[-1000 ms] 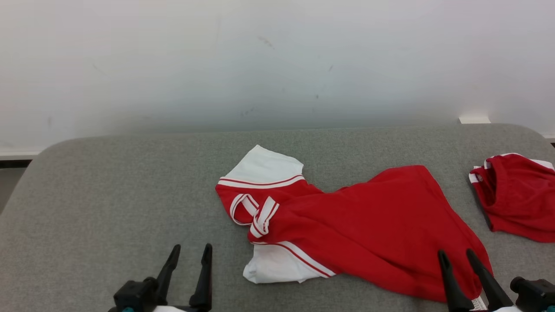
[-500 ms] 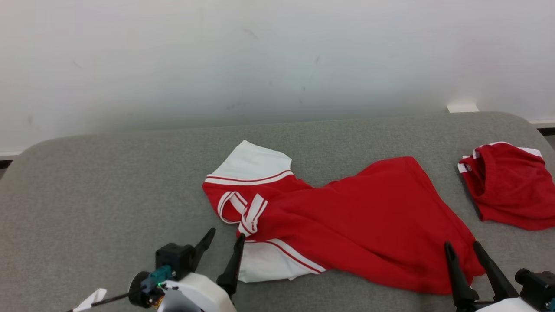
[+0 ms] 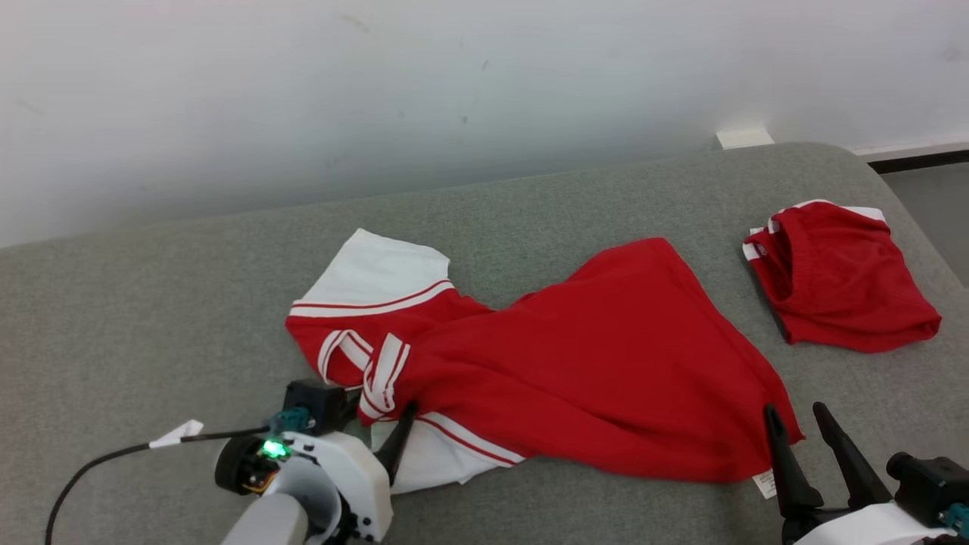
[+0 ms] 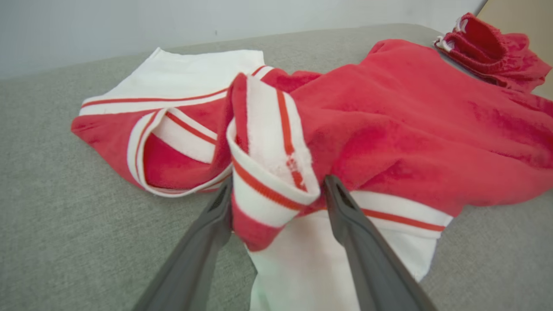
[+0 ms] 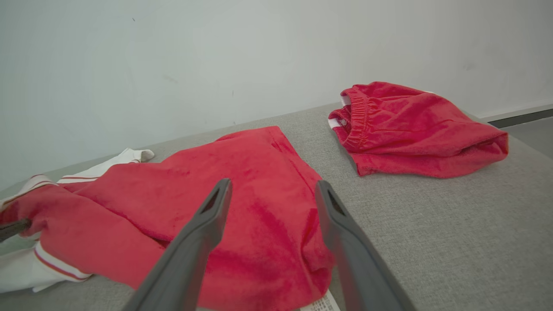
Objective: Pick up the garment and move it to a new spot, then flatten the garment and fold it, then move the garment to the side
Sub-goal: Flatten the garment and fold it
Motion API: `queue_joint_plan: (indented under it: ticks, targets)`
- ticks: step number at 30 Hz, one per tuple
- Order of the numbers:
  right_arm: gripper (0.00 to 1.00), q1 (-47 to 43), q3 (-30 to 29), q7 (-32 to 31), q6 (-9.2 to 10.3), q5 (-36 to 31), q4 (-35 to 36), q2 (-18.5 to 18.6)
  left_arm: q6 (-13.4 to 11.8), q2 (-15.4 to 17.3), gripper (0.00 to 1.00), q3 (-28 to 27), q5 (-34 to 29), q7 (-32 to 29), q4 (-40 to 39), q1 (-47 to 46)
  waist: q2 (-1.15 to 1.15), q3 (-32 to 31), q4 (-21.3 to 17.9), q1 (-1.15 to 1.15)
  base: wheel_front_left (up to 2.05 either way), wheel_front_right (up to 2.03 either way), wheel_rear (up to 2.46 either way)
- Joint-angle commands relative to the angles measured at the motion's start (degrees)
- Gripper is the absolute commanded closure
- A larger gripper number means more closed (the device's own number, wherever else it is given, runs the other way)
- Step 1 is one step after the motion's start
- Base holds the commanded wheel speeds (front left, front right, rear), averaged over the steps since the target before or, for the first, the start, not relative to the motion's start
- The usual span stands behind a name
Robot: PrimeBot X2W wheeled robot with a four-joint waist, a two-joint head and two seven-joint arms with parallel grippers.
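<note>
Cloth this soft is expected to sag. The garment [image 3: 590, 356] is spread on the grey pad [image 3: 151, 318]; holds are offered at its striped collar [image 4: 268, 172], straddled by the wide-open left gripper [image 4: 276, 183], and near right hem [image 5: 298, 259], faced by the equally wide right gripper [image 5: 273, 183].
</note>
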State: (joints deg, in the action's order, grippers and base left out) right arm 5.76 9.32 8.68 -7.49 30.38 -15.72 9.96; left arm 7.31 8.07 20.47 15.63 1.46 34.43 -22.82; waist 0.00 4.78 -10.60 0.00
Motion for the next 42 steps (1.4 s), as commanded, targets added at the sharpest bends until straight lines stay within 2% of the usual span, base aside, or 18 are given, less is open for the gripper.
queue_joint_plan:
  ticks: [1, 2, 14, 19, 20, 22, 23, 24, 25, 34, 42]
  targets:
    - [0.00, 0.80, 0.22, 0.56, 0.00, 0.26, -0.46, -0.06, 0.14, 0.70, 0.77, 0.13, 0.54, 0.21, 1.33, -1.73, 0.00, 0.57, -1.01, 0.00, 0.00, 0.00, 0.00]
    - [0.00, 1.05, 0.24, 0.78, 0.00, 0.33, -0.62, -0.02, 0.13, 0.95, 1.00, 0.25, 0.72, 0.54, 1.86, -2.55, 0.00, 0.69, -1.29, 0.00, 0.00, 0.00, 0.00]
    - [0.00, 2.72, 1.08, 2.29, 0.00, 0.82, -1.96, -0.29, -0.18, 0.11, 1.00, -1.10, 5.29, 0.90, 1.29, -13.91, 0.00, 3.58, -3.37, 0.00, 0.00, 0.00, 0.00]
    - [0.00, 4.42, 2.33, 2.56, 0.00, 0.94, -2.50, -0.49, -1.55, 0.41, 1.00, -2.91, 6.09, -0.60, 6.43, -19.05, 0.00, 5.59, -4.49, 0.00, 0.00, 0.00, 0.00]
    - [0.00, 5.34, 3.01, 2.56, 0.00, 1.14, -3.00, -0.59, -1.96, 0.99, 1.00, -3.53, 6.37, -0.50, 10.57, -21.40, 0.00, 6.43, -5.15, 0.00, 0.00, 0.00, 0.00]
    - [0.00, 5.73, 3.33, 2.67, 0.00, 1.27, -3.37, -0.60, -2.00, 0.90, 1.00, -3.93, 6.76, 0.06, 12.54, -22.37, 0.00, 6.72, -5.38, 0.00, 0.00, 0.00, 0.00]
    - [0.00, 6.39, 4.02, 2.85, 0.00, 1.44, -4.07, -0.49, -1.38, 0.78, 0.80, -3.69, 6.85, 1.09, 16.50, -24.08, 0.00, 7.09, -5.76, 0.00, 0.00, 0.00, 0.00]
    - [0.00, 6.73, 4.28, 2.95, 0.00, 1.55, -4.35, -0.45, -1.26, 0.64, 0.33, -3.55, 7.06, 1.70, 18.34, -24.74, 0.00, 7.13, -5.88, 0.00, 0.00, 0.00, 0.00]
    - [0.00, 6.99, 4.54, 3.00, 0.00, 1.54, -4.61, -0.46, -0.91, 0.56, 0.00, -3.12, 6.93, 2.45, 19.87, -25.23, 0.00, 7.04, -5.96, 0.00, 0.00, 0.00, 0.00]
    - [0.00, 5.29, 4.34, 3.21, 0.00, 1.79, -6.81, 1.00, 0.03, -0.29, 0.00, -1.02, 7.99, 11.29, 25.44, -24.54, 0.00, 2.48, -3.10, 0.00, 0.00, 0.00, 0.00]
    - [0.00, 3.35, 3.66, 2.54, 0.00, 0.99, -6.25, 1.42, 0.14, 0.43, 0.00, -1.01, 9.38, 12.97, 24.06, -18.14, 0.00, -0.40, -1.00, 0.00, 0.00, 0.00, 0.00]
